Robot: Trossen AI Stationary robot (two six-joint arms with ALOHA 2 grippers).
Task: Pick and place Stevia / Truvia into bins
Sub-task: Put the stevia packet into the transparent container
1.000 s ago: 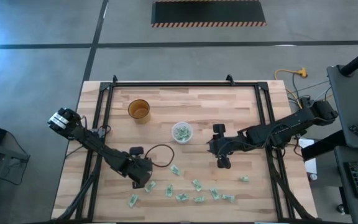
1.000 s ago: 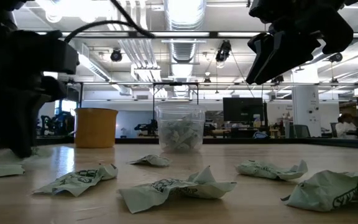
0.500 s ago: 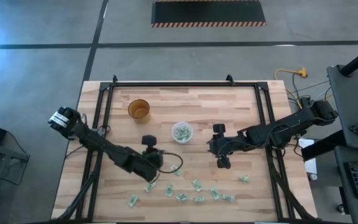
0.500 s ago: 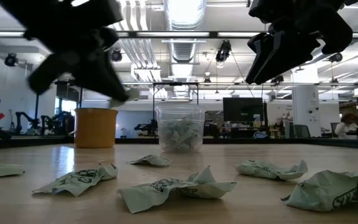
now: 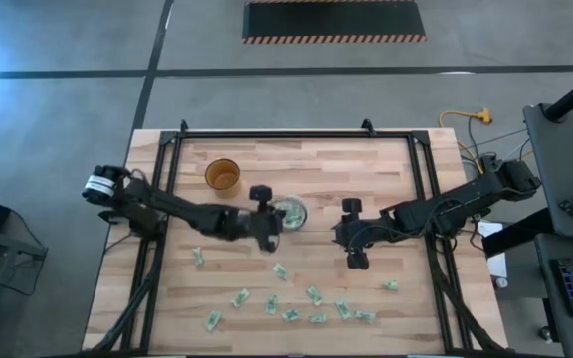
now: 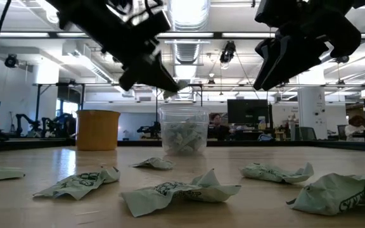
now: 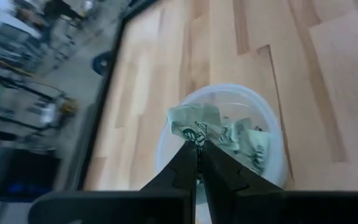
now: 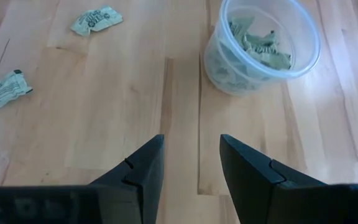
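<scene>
My left gripper (image 5: 273, 228) hangs just above the near-left rim of the bin, a translucent whitish cup (image 5: 291, 212) with several sachets inside. It is shut on one crumpled pale green Stevia sachet (image 7: 192, 122), which the low view shows above the bin's rim (image 6: 180, 84). My right gripper (image 5: 357, 261) waits to the right of the bin, raised above the table and open (image 8: 191, 149) with nothing between its fingers. More Stevia sachets (image 5: 311, 304) lie flat on the wood toward the near edge. My left gripper pinches the sachet by its lower edge (image 7: 196, 139) between its two fingertips (image 7: 184, 159). It slants down from the table's left toward the bin. The crumpled sachet sticks out beyond the tips, lifted clear, over the bin's opening (image 7: 263, 102).
An amber-brown cup (image 5: 223, 176) stands left of the bin and farther back. A single sachet (image 5: 198, 257) lies at the left. A black frame (image 5: 172, 159) borders the wooden table on the left, far and right sides. Bare wood lies between the bin and my right gripper.
My left gripper, shut throughout, has risen from among the sachets near the table's near-left part. It has swung toward the far side and right as far as the bin, with its wrist turning. The sachet has been lifted clear of the table along with it.
</scene>
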